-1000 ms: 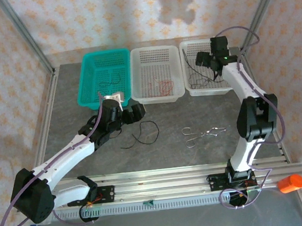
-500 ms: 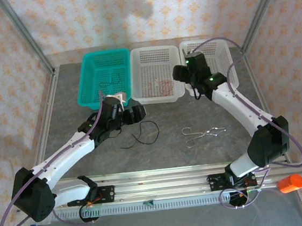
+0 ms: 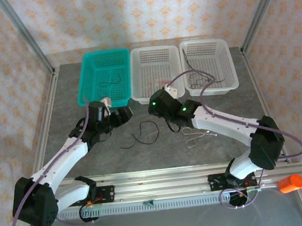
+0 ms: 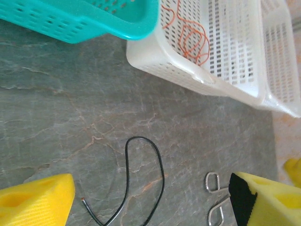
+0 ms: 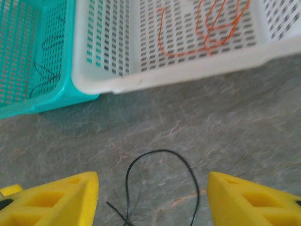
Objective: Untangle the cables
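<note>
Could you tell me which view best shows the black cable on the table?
Left wrist: the thin black cable appears close and sharp. Top external shows it whole but tiny; right wrist crops its loop.

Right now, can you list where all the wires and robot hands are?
Table: looped black cable, loose
Middle white basket: orange cable
Teal basket: thin black cable
Right white basket: black cables
Left hand: open, over the looped black cable
Right hand: open, over it too
Silver clip: on table beside the loop
</note>
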You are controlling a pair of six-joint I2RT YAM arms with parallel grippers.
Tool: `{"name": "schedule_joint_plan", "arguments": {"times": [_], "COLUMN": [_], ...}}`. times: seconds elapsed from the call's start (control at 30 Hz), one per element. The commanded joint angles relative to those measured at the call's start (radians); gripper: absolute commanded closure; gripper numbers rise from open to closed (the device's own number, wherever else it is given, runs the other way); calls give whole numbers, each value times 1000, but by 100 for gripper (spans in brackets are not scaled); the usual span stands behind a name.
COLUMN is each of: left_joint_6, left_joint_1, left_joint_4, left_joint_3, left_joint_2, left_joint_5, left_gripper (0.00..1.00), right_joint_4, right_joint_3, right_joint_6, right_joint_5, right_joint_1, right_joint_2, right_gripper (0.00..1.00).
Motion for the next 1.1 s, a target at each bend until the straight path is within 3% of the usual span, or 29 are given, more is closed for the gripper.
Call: {"name": "schedule_joint_plan", "arguments": {"times": [0.0, 0.2, 0.37, 0.53, 1.07], "left_joint_6": [-67, -159, -149, -138, -104], "left_joint_1": [73, 216, 276, 285, 285], "left_joint_4": [80, 154, 120, 108, 72], "left_joint_3": [-46, -147, -166, -163, -137], "left_joint_2": [-51, -115, -149, -150, -139], "left_joint_5": [93, 220, 247, 245, 231], "left_gripper": [14, 14, 15, 16, 15], "right_joint_4": [4, 16, 6, -4, -56], "right_joint_3": [33, 92, 128, 152, 267], "right_joint_6": [82, 83, 72, 56, -3], "right_joint_5": [-12, -89, -126, -135, -172], "right_joint_1": [40, 80, 89, 90, 90], "right_joint_2": [90, 231, 311, 355, 497], "right_gripper": [38, 38, 38, 39, 62]}}
